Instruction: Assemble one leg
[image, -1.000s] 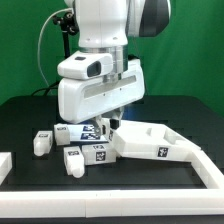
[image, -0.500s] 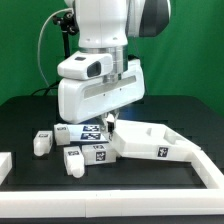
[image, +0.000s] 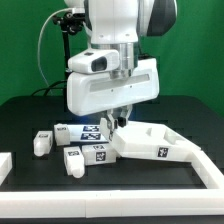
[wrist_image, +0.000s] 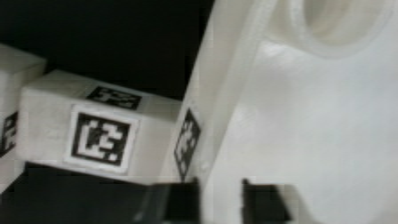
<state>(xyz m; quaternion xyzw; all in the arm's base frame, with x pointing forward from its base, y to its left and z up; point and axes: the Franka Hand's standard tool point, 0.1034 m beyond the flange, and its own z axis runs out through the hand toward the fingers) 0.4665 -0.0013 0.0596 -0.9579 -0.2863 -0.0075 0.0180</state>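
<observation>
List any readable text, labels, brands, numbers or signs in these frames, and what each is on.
No words, brands or numbers can be read in either view.
Leg blocks: black-and-white fiducial tags only; these are coded patterns, not text.
Large white tray-like piece: one small tag of the same kind on its front wall, too small to make out.

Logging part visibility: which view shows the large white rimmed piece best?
The exterior view: the rimmed piece shows almost whole there. The wrist view shows only a blurred stretch of that piece.
</observation>
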